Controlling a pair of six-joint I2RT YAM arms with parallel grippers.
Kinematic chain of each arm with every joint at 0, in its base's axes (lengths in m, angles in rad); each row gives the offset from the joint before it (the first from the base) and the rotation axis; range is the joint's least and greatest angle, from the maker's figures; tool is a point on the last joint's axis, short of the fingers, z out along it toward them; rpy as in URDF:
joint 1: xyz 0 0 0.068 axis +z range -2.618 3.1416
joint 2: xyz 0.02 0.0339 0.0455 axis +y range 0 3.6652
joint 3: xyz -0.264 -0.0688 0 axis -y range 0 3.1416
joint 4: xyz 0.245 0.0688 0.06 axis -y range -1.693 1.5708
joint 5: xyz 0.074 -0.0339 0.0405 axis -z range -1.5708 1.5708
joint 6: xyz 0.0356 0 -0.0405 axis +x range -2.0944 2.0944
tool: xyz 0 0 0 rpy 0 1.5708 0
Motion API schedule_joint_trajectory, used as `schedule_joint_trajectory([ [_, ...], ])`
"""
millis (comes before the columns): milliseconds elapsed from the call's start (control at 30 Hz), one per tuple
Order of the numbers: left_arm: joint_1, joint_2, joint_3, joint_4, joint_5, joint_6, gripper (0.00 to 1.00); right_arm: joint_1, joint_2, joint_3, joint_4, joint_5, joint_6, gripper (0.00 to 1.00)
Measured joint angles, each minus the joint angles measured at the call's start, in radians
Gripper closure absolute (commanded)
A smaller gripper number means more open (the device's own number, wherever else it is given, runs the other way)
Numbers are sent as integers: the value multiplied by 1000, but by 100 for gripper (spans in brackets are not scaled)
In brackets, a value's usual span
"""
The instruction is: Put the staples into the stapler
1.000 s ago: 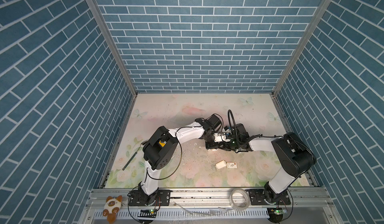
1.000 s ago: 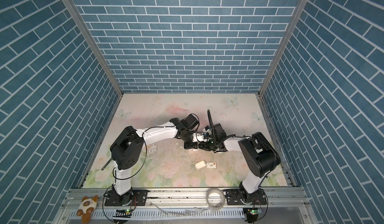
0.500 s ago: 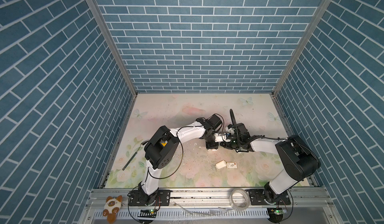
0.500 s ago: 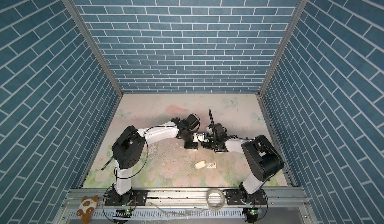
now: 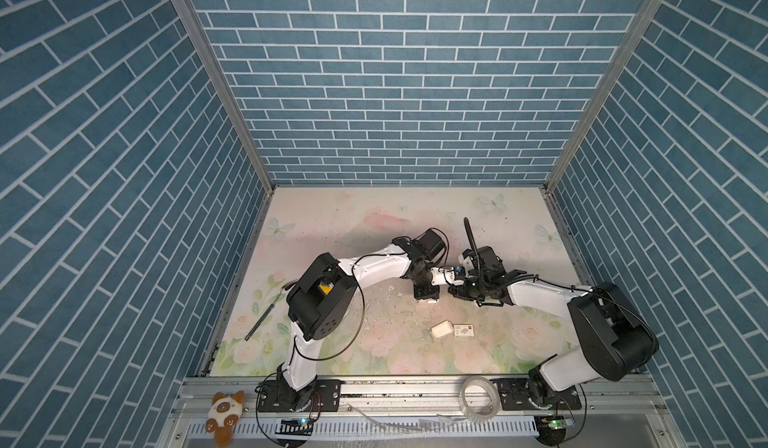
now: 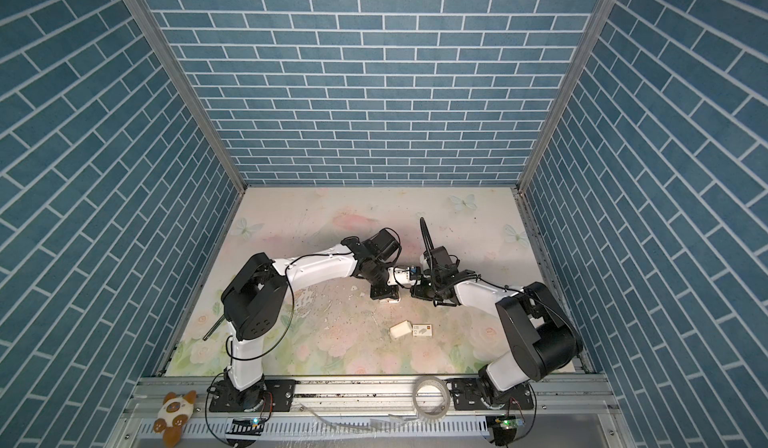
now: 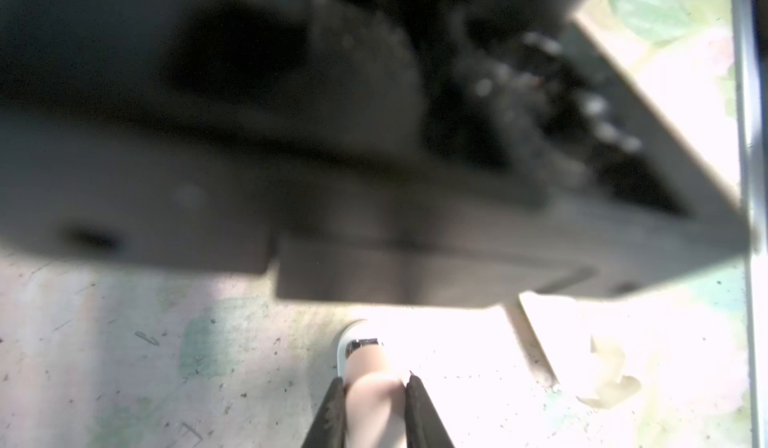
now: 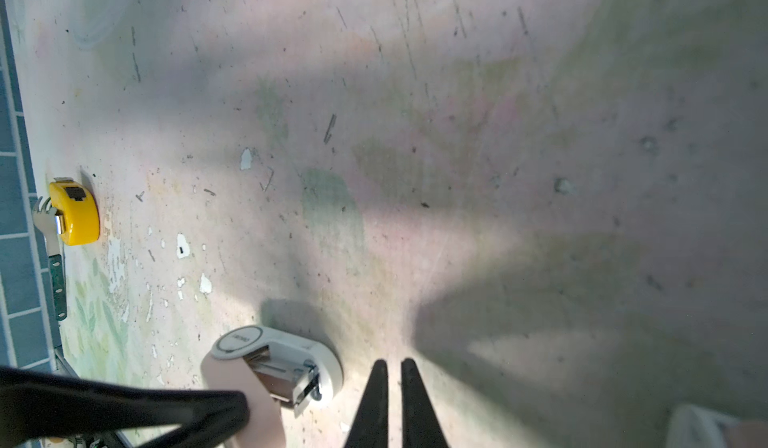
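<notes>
Underneath everything, a scuffed floral desk [image 5: 374, 217]. At mid-desk, the left tool [image 7: 376, 385], fingers pinching the pink upper half of the stapler [image 8: 286, 352], hinged open over its white base, metal channel exposed. Just beside that, not touching, the right tool [image 8: 390, 369]: fingers pressed nearly together, only a slit between, nothing visible in it. Nearer the front edge, well apart from both tools, the staples carton [image 6: 422, 330] in 2 pieces lying side by side and touching: printed sleeve [image 5: 464, 330], plain white tray [image 5: 441, 328]. As for the staples themselves, too small to make out.
</notes>
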Motion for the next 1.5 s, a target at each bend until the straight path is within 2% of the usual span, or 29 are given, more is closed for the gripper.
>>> schedule_joint_trajectory([
  [400, -6, -1, -8, 13, 3, 3, 91, 0, -9, 0, -39, -13, -1, 86],
  [733, -6, -1, -26, 43, -3, -13, 91, -1, 50, 5, -37, -99, -1, 86],
  [1100, -8, -1, -29, 48, -9, -13, 91, 4, 82, 59, -115, -113, -10, 86],
  [1500, -8, -4, -31, 49, -8, -12, 92, 4, -18, 35, -233, -88, -31, 85],
])
